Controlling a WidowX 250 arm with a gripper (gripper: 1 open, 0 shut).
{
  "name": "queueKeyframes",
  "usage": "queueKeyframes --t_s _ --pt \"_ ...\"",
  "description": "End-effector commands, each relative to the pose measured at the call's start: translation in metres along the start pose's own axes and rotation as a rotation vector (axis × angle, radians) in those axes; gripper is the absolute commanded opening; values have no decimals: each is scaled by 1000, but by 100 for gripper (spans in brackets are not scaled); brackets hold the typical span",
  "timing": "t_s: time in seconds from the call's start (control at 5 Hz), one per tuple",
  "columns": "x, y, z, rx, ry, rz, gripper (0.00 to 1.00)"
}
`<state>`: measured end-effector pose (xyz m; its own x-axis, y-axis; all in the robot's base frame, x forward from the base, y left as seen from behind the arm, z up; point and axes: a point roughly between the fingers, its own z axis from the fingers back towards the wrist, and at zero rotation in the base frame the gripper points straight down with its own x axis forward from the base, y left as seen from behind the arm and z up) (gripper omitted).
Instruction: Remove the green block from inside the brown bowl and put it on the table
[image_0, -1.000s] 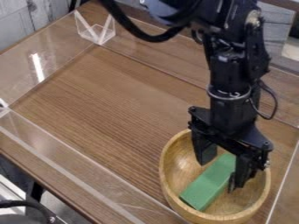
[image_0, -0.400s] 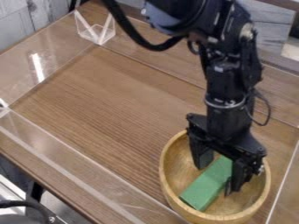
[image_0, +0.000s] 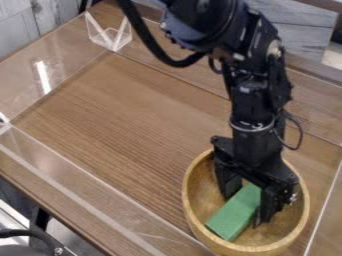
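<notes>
The black hand (image_0: 254, 200) points steeply down into the brown bowl (image_0: 201, 190), its two fingers spread wide and holding nothing; one finger (image_0: 230, 192) stands to the left of the green block (image_0: 238, 212) and the other to its right, near the bowl's far side; whether either finger touches the block cannot be told. The green block lies flat inside the bowl, its long side running from the near rim up toward the hand, its upper end hidden between the fingers. The bowl sits at the near right corner of the counter (image_0: 120, 110), a brown wood-grain top; a low clear plastic wall (image_0: 54, 165) runs along the counter's left and near edges.
</notes>
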<state>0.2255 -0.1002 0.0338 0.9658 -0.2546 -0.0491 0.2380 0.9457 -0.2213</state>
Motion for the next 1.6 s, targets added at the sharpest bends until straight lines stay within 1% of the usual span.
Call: queueKeyframes --t_s 0.0,0.4,0.6,0.8,1.0,1.4 --pt "8 1 6 -7 -46 2 0" --pt "0 -2 21 -26 -23 34 0" --pt "-4 -3 31 -36 -9 55 0" --pt "-8 -3 42 -46 -4 75 0" --pt "-11 -3 51 -54 -4 90 0" --pt "-11 -3 62 -71 -15 100 0"
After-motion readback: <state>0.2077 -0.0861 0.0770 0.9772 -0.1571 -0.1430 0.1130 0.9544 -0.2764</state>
